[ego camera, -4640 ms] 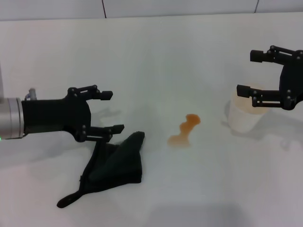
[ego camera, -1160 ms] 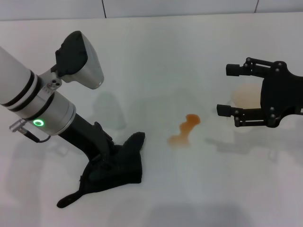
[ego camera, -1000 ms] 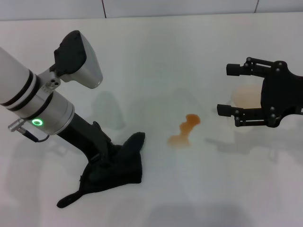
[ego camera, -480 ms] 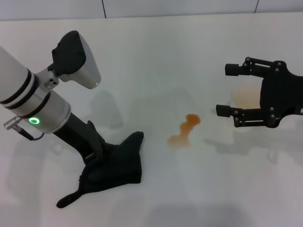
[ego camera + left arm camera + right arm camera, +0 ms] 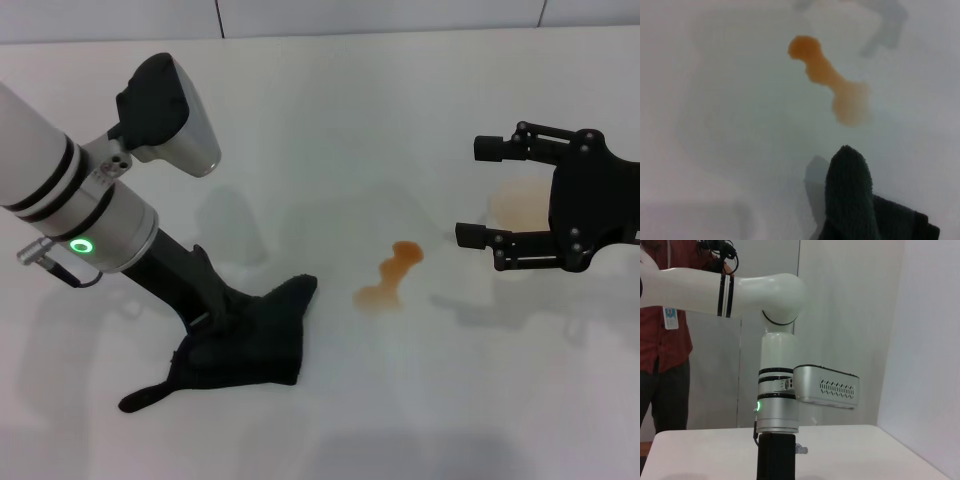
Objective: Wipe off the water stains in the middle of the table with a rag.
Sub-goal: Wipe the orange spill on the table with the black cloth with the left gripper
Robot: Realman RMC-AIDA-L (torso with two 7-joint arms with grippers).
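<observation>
Left gripper (image 5: 222,322) down on rag (image 5: 245,345), buried in dark cloth — whether it grips cloth, cannot tell. Rag on white tabletop (image 5: 330,130), near-left, narrow tail toward near edge, 1 corner pointing at water stains (image 5: 390,273). Stains at middle, apart from rag. Right gripper (image 5: 487,192) hovers at right — jaws spread wide, holding nothing.

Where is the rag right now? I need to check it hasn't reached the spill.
In the head view the rag lies on the table at the robot's left, under the left end effector, short of the water stains.
</observation>
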